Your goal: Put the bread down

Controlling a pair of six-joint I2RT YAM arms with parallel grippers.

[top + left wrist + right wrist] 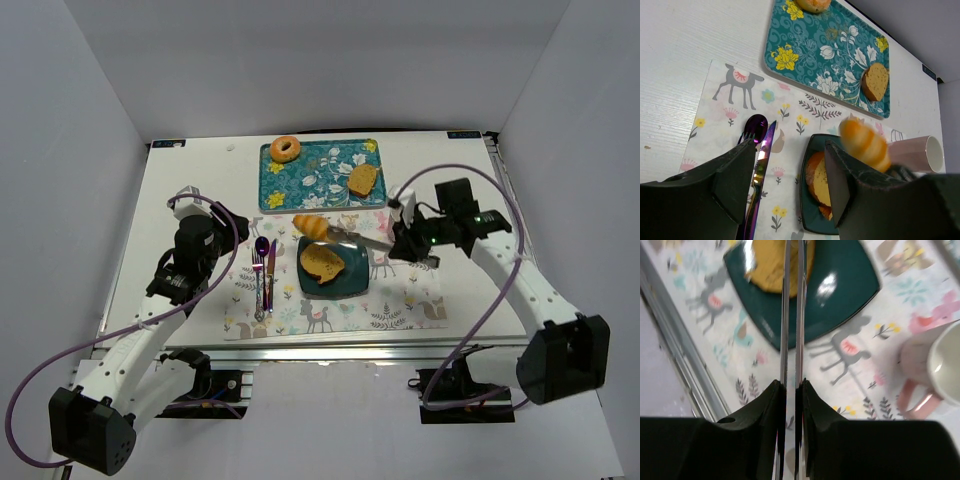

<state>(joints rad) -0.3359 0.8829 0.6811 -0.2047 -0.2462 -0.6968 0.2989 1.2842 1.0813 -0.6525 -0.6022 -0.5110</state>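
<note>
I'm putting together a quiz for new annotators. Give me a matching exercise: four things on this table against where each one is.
Things
1. bagel
2. striped roll
3. cutlery
4. mug

Places
A. on the placemat, right of the plate
B. gripped in the tongs
C. at a corner of the floral tray
D. on the placemat, left of the plate

Pairs: 1-C, 2-B, 3-D, 4-A
</note>
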